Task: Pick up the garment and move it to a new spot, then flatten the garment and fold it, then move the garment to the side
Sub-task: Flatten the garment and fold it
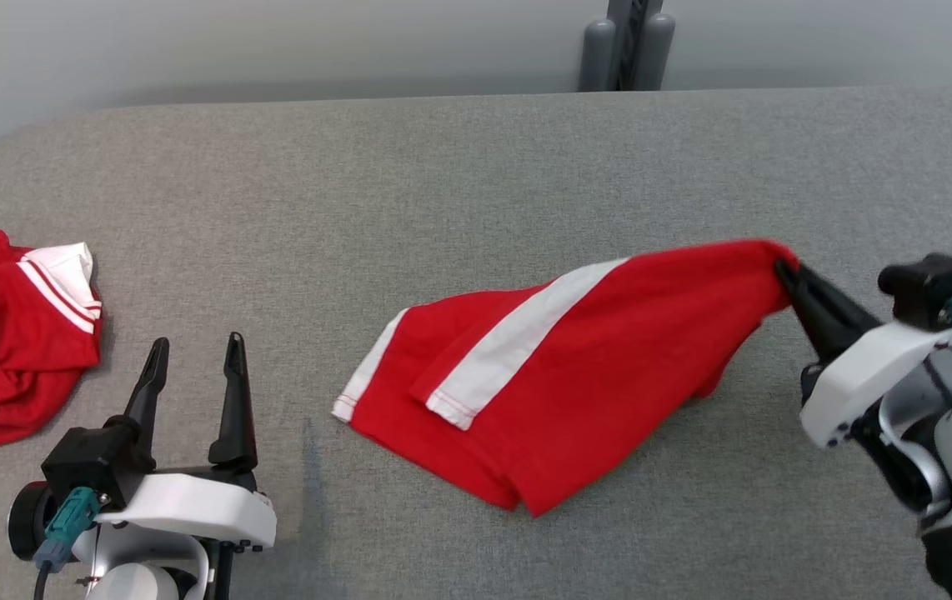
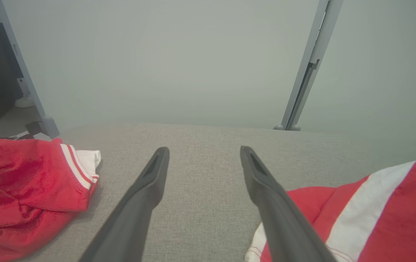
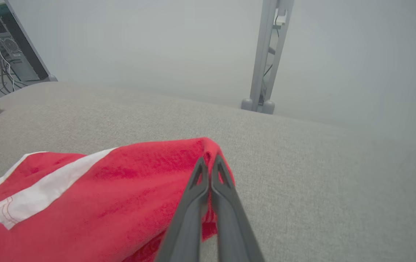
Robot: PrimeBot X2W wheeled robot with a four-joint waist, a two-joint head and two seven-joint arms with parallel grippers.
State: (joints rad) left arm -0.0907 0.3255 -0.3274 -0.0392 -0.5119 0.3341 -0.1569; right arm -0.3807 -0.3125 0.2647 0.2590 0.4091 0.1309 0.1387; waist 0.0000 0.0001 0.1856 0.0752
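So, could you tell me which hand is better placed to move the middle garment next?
The right hand: it is shut on a lifted corner of the garment, while the left hand sits open beside it.

Red garment [image 1: 601,350] with white stripe, folded on grey surface, right corner lifted.

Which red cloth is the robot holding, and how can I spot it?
Look at the big grey table. Near its middle lies a red cloth with a wide white stripe, one corner pinched by the right gripper. The other red cloth sits crumpled at the table's left edge with thin stripes, and nothing touches it.
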